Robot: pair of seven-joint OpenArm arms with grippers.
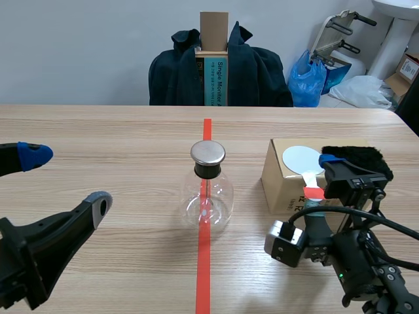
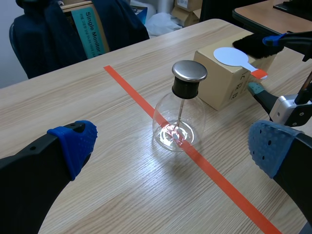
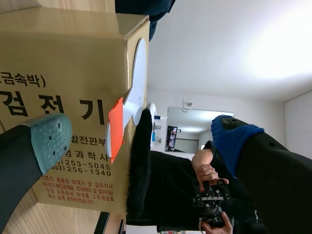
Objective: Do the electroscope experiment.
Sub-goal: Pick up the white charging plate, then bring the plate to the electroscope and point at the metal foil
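The electroscope (image 1: 208,193), a glass flask with a metal cap (image 1: 208,153), stands untouched on the red tape line (image 1: 204,275) in the middle of the worktop (image 1: 118,150). The step in hand looks like fetching the charging tool. The right claw (image 3: 141,139), turned on its side with fingers apart and gripping nothing, sits at the cardboard box (image 1: 280,186), where a white paddle (image 1: 299,159) with an orange handle (image 3: 115,126) lies beside black fur (image 1: 357,157). The left claw (image 1: 65,180) hangs wide open, apart from the flask. Next, the right claw probably must close on the handle without catching the fur.
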